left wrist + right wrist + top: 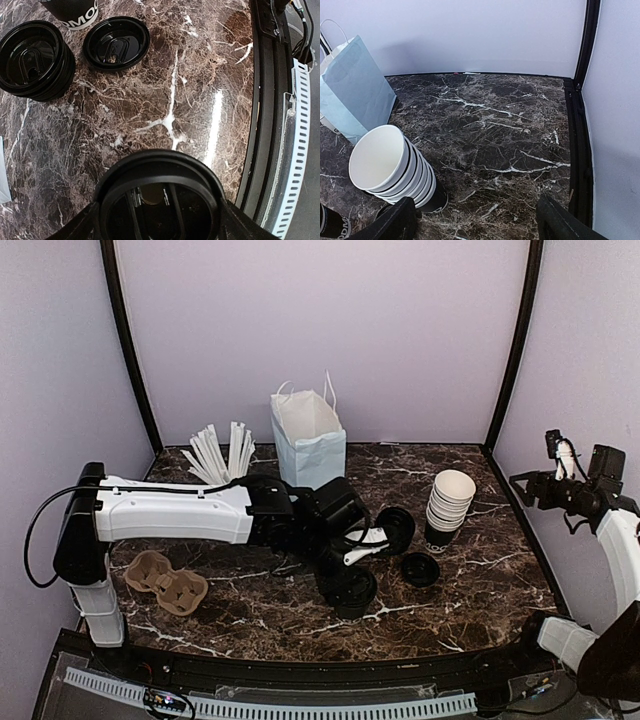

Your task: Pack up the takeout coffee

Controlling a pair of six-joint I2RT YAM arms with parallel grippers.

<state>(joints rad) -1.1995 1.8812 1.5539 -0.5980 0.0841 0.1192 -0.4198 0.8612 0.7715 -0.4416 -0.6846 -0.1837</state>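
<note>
Marble tabletop (480, 580): left tool (160, 228) straddles the takeout coffee (160, 196), grip unclear; right tool (480, 221) gapes empty.

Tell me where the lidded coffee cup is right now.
Top view: the lidded coffee cup stands front-centre on the table, between the left fingers, a loose black lid just to its right and the cardboard cup carrier farther left.
</note>
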